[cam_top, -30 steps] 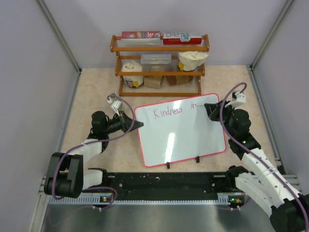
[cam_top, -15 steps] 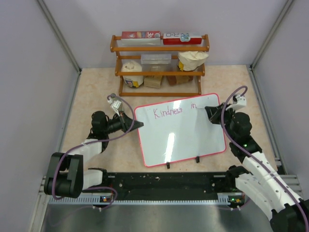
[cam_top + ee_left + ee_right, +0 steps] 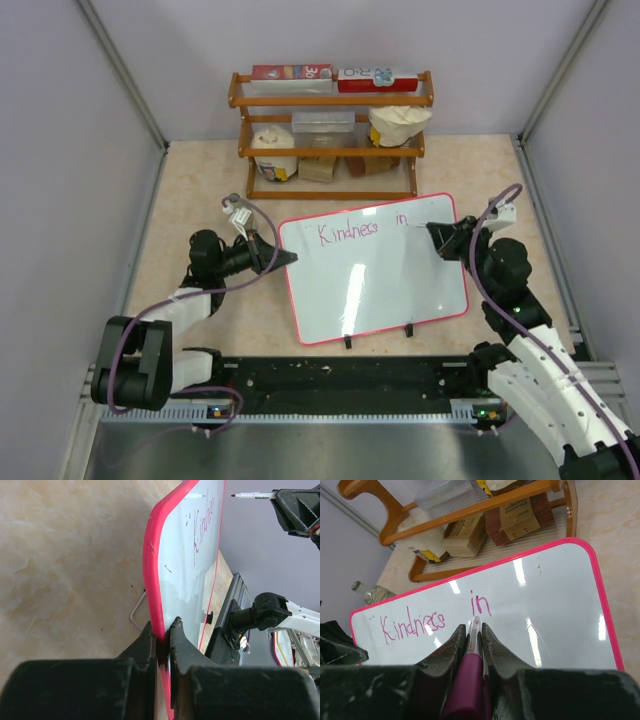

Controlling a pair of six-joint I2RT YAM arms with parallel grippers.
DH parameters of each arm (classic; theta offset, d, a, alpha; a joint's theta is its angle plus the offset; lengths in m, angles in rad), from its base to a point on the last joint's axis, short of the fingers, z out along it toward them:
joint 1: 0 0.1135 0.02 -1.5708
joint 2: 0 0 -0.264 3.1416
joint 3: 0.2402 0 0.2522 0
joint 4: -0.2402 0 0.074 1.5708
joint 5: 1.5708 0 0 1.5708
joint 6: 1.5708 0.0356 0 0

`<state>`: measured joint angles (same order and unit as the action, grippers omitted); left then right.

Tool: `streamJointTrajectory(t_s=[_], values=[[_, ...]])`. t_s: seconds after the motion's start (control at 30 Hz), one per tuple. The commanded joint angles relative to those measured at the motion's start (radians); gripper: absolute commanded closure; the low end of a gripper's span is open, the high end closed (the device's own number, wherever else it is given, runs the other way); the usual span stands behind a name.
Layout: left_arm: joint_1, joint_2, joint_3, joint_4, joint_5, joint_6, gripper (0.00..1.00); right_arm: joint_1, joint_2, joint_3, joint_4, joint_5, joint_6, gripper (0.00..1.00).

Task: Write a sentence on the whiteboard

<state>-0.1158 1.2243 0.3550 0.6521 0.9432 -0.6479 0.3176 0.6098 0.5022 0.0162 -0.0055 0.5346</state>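
- We look down on a beige marbled tabletop (image 3: 190, 190) boxed in by pale lavender walls (image 3: 60, 150). A wooden rack (image 3: 330, 100) of boxes and bags stands at its far side.
- The right gripper (image 3: 471, 627) is clenched on a magenta marker (image 3: 466, 680). The barrel runs up between its two black fingers (image 3: 445, 650) and the tip pokes out just past them.
- That tip points at the whiteboard (image 3: 400, 290), just beneath the word "in". In the left wrist view we see a small gap between the tip and the glossy face, so the two are apart.
- The sentence (image 3: 415, 622) reads "Kindness in", thin pink letters along the top of the board. "Kindness" lies to the left of the marker tip and "in" sits directly beyond it.
- Below the writing, the board's face shows only streaks of reflected light.
- The left gripper (image 3: 161, 630) is pinched tight on the board's red-pink frame, at the upper part of its left edge, with one finger on the front face and one on the back.
- The board sits mid-table between the two arms, just in front of the rack. It is tilted back on a wire stand (image 3: 136, 612), with two black clip feet (image 3: 348, 342) on its near edge.
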Motion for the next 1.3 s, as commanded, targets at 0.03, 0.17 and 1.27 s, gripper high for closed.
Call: streamJointTrajectory(t_s=[0.03,0.17,1.27], values=[[-0.008,0.006,-0.019,-0.029,-0.142,0.215,1.00,-0.008,-0.015,0.056,0.014,-0.062,-0.004,1.00],[-0.008,0.015,-0.019,-0.020,-0.138,0.211,1.00,0.038,-0.005,0.050,0.027,-0.065,-0.008,1.00],[-0.008,0.023,-0.019,-0.008,-0.132,0.203,1.00,0.681,0.416,0.203,0.295,0.268,-0.113,1.00]])
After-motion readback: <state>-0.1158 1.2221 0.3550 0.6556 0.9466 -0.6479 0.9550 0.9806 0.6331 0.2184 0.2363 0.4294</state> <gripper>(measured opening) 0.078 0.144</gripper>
